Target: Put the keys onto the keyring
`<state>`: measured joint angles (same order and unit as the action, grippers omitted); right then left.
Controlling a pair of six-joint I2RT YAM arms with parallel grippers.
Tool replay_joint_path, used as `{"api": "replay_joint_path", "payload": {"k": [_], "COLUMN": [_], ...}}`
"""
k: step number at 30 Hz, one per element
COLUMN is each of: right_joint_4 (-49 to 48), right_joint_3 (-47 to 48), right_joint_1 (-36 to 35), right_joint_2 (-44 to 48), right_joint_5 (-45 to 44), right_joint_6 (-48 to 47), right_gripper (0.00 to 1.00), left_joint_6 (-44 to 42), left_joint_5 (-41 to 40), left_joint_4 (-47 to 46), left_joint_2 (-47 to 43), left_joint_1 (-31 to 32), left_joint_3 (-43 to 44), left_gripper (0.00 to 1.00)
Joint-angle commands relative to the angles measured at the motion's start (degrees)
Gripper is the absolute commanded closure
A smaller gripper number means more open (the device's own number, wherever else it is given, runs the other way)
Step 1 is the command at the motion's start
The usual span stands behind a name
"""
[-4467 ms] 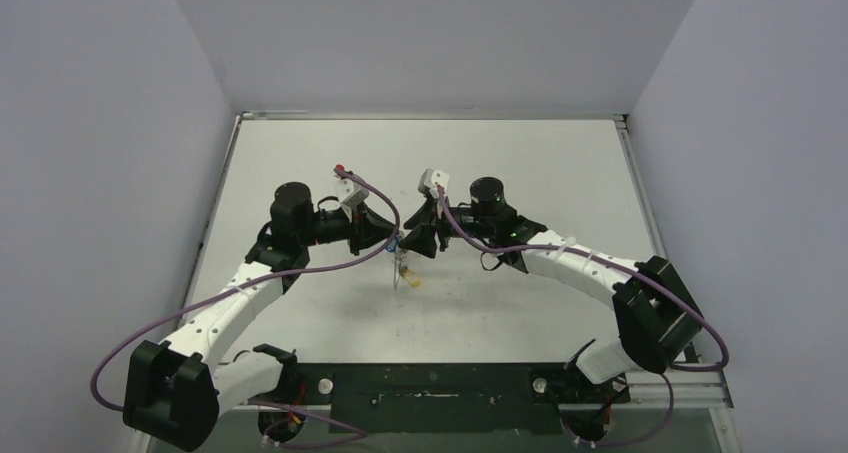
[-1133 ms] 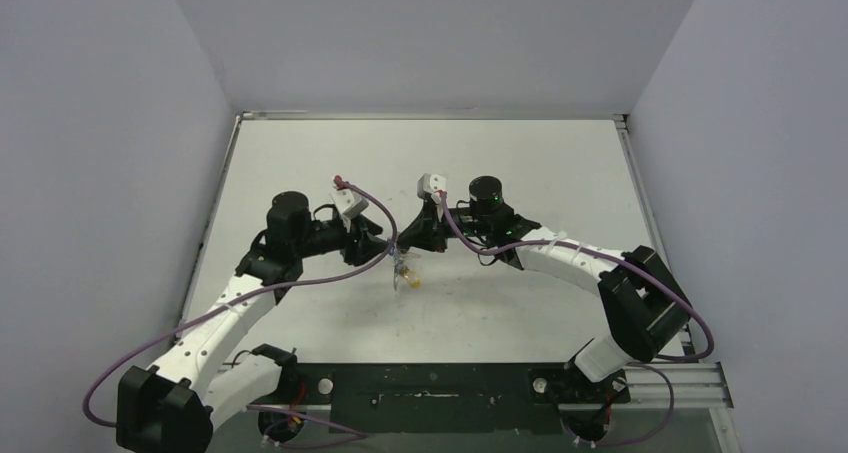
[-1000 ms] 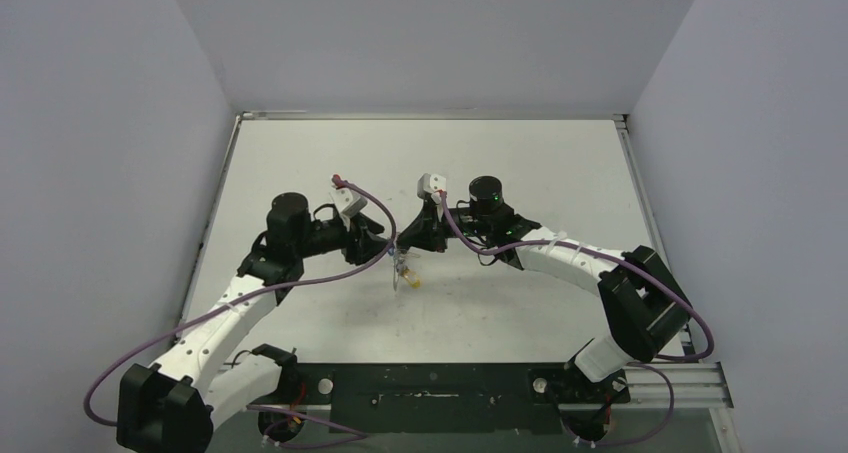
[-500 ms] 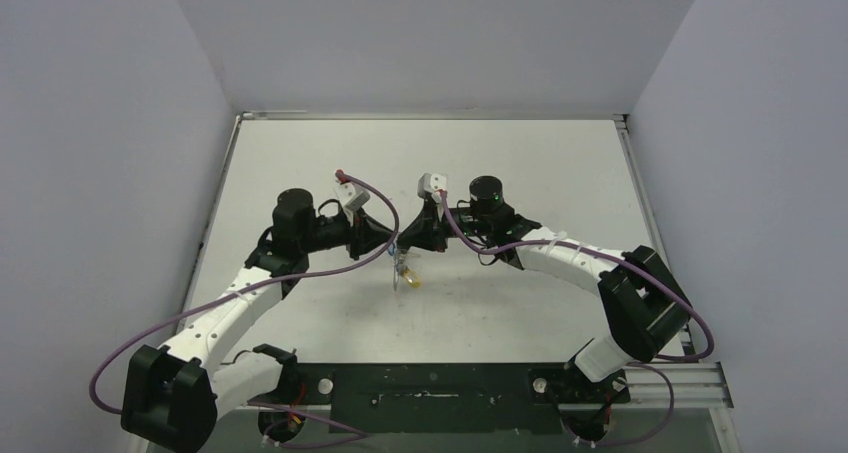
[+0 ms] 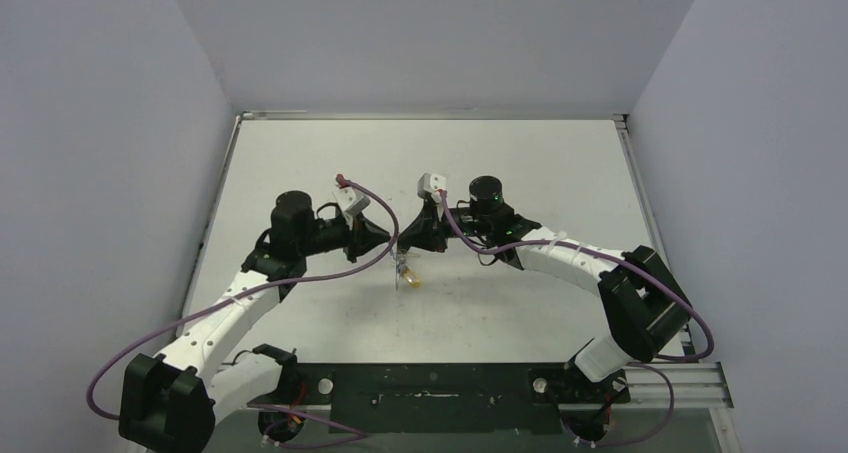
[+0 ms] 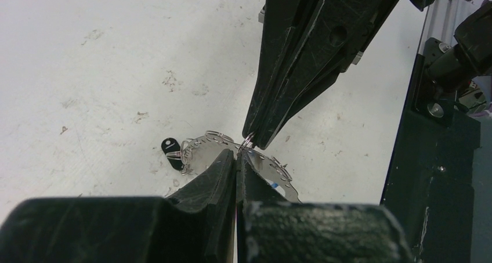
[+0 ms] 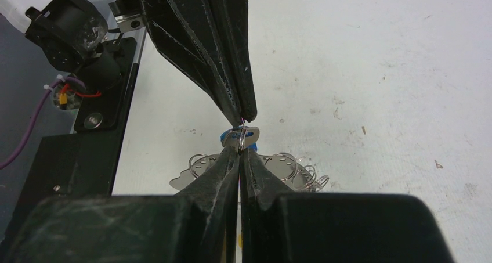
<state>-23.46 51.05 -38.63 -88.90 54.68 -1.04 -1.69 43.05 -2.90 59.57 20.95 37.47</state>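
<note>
Over the middle of the white table (image 5: 520,163), the two black arms are basically nose to nose, fingertips almost touching. The right gripper (image 7: 239,151) has its jaws clenched on a small silvery wire loop (image 7: 244,136) right at the top of the bunch. The left gripper (image 6: 237,157) is clenched too, with its tips hard up against that same loop. Honestly I can't tell whether it actually has the wire pinched or is just pressed against it.

The little metal keys hang in a clump just under the two sets of tips. You can make out a black plastic head (image 6: 170,146) off to one side, a blue plastic head (image 7: 228,136) tucked right behind the loop, and a yellow one (image 5: 414,282) at the low end. The thin silvery wire keyring (image 7: 283,157) shows as curls of wire tangled in with the flat metal blades. I can't say whether the bottom of the clump touches the table.
</note>
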Motion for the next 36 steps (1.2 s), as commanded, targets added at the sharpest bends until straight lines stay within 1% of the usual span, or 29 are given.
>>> {"api": "replay_joint_path", "payload": {"k": [1, 17, 27, 28, 30, 32, 34, 35, 36], "right_joint_4": [-3.7, -3.8, -3.7, -3.7, -3.7, -3.6, -3.6, -3.6, -3.6], "right_joint_3": [0.1, 0.1, 0.2, 0.2, 0.3, 0.4, 0.5, 0.5, 0.6], "right_joint_1": [0.4, 0.5, 0.6, 0.6, 0.6, 0.7, 0.8, 0.9, 1.0], "right_joint_2": [2.6, 2.7, 2.6, 2.7, 2.7, 2.7, 2.6, 2.6, 2.6], "right_joint_5": [1.1, 1.2, 1.2, 1.2, 1.0, 0.7, 0.6, 0.5, 0.3], "right_joint_6": [-0.6, -0.4, -0.4, -0.3, -0.2, 0.1, 0.3, 0.4, 0.5], "right_gripper": [1.0, 1.0, 1.0, 1.0, 1.0, 1.0, 1.0, 1.0, 0.98], "left_joint_6": [-3.1, -2.3, -2.1, -2.0, -2.0, -2.1, -2.1, -2.1, -2.2], "left_joint_5": [-3.3, -2.8, -4.0, -4.7, -6.4, -8.2, -10.3, -11.7, -13.2], "left_joint_4": [2.8, 0.0, 0.3, 0.2, 0.4, 0.7, 1.0, 1.1, 1.2], "left_joint_2": [-2.2, 1.3, 1.1, 0.9, 0.2, -0.4, -1.3, -1.8, -2.3], "left_joint_1": [0.0, 0.1, 0.1, 0.1, 0.1, 0.0, 0.0, 0.0, 0.0], "left_joint_3": [0.1, -1.2, -1.9, -1.9, -1.9, -1.9, -1.9, -2.2, -2.4], "left_gripper": [1.0, 1.0, 1.0, 0.98, 0.71, 0.53, 0.39, 0.35, 0.32]}}
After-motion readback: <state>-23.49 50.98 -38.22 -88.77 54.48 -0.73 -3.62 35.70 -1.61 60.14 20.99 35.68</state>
